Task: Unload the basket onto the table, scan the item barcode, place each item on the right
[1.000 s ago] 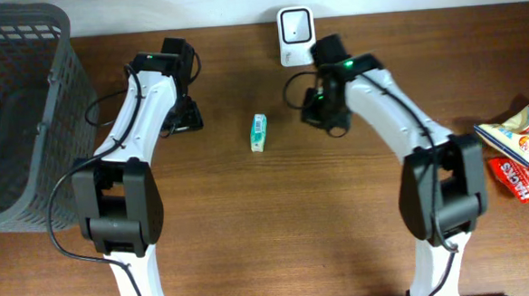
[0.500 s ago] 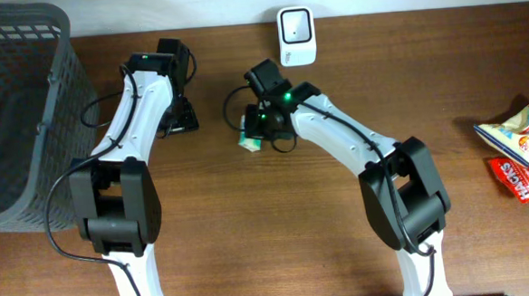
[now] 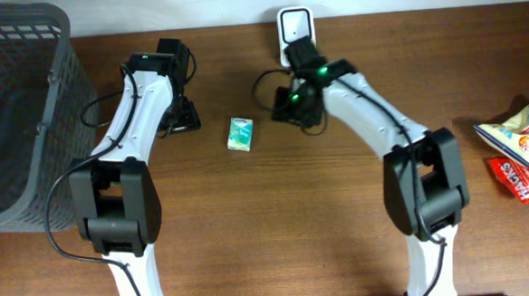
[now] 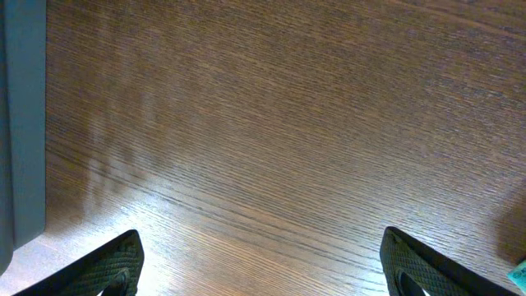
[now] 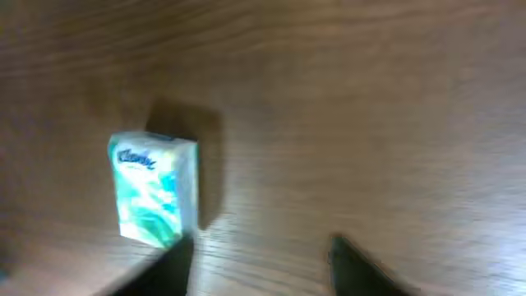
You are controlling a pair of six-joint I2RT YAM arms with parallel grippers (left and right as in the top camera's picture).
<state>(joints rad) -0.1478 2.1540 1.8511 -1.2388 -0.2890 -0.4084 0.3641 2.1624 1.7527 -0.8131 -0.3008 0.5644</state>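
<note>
Apparently the scan was not yet made, because the tissue pack (image 3: 240,134) lay flat on the bench (image 3: 341,225) and nothing held it. It lay between the two arms, in front and to the left of the white scanner (image 3: 294,24) at the back edge, and clearly apart from it.

The right arm (image 3: 362,98) hung just in front of the scanner and near the pack, but it did not touch it. In the right wrist view the picture was blurred (the arm was probably moving). Even so, the right jaws showed as two dark tips standing apart, with only bare wood between them and the pack (image 5: 154,200) lying to one side. The left jaws stood wide open over bare bench and held nothing.

The face with the brand name was turned up and no barcode could be seen on it. So the judgement is that nearly all the work was left: to grasp the pack, to lift it, and to turn the barcode side toward the scanner.

The grey basket (image 3: 18,116) stood at the far left, and no item could be seen in the part that showed. Some snack packets (image 3: 518,148) lay loose at the right edge, in no container.
</note>
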